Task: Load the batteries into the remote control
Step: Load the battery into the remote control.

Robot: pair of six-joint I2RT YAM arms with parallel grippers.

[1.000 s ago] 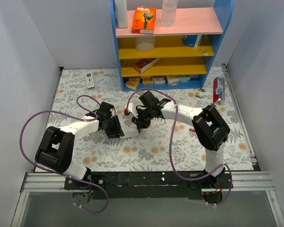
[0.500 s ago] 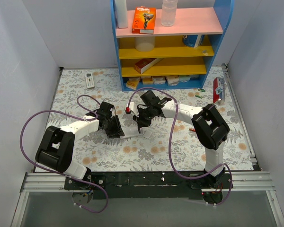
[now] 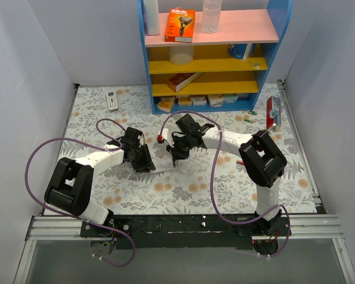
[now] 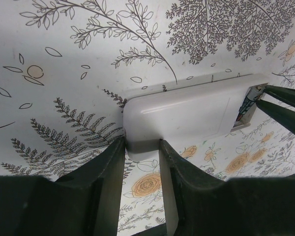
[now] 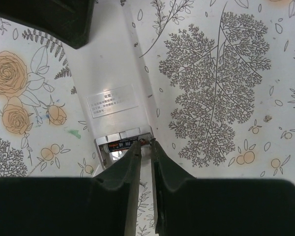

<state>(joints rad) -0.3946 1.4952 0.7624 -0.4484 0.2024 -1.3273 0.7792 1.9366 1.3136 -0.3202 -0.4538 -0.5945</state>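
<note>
Your left hand (image 4: 140, 142) clamps the remote control (image 4: 187, 115) steady on the tabletop (image 4: 64, 49) while your narrowly pinched right hand (image 5: 144, 143) probes its open end, grip unclear.

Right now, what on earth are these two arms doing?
The left pincer clamps one end of the white remote control, steadying it on the floral table. The right pincer, nearly closed, has its tips at the open battery compartment at the other end, where a battery shows. Whether it grips one is unclear.
</note>
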